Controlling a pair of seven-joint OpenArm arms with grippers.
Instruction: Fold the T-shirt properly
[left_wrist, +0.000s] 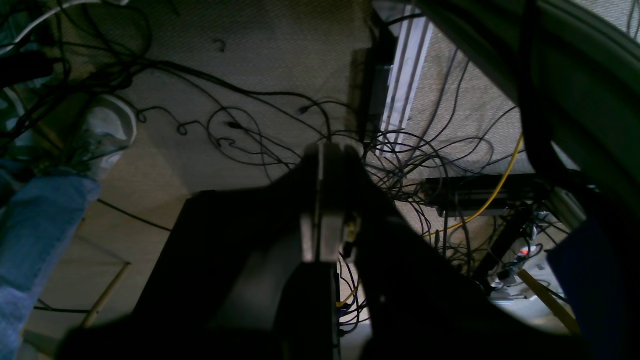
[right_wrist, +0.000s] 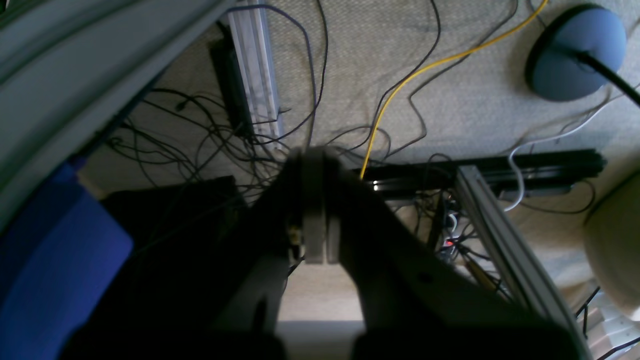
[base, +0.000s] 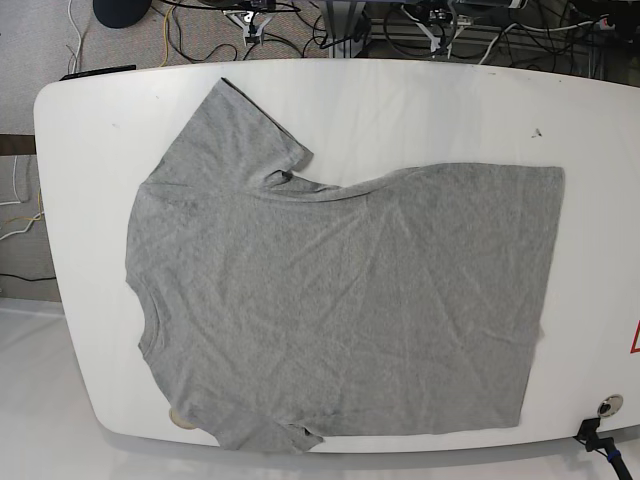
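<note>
T-shirt (base: 340, 300): grey, lying flat and unfolded on the white desk (base: 420, 110), covering most of its surface. Collar end toward the desk's left edge in the base view, hem toward the right edge. One sleeve spread toward the far left corner; the other sleeve at the near edge, partly bunched and slightly over the desk's rim. Light wrinkles across the body; hem edge roughly straight. Bare desk shows along the far edge and at the right corners. A small dark speck sits on the desk near the far right.

Both arms' gripper ends appear at the top edge of the base view.

Left gripper (left_wrist: 327, 200): seen from its wrist camera, pads pressed together, nothing between them. It hangs off the desk, over carpeted floor (left_wrist: 280, 45) strewn with black cables (left_wrist: 240, 125) and one yellow cable (left_wrist: 492, 195). A person's jeans leg (left_wrist: 35, 230) and pale shoe (left_wrist: 107, 130) are at that view's left.

Right gripper (right_wrist: 315, 205): pads pressed together, empty, also over carpet. A yellow cable, an aluminium frame rail (right_wrist: 505, 240), a round blue-grey base (right_wrist: 575, 52), and a blue object (right_wrist: 55, 270) at lower left surround it.
</note>
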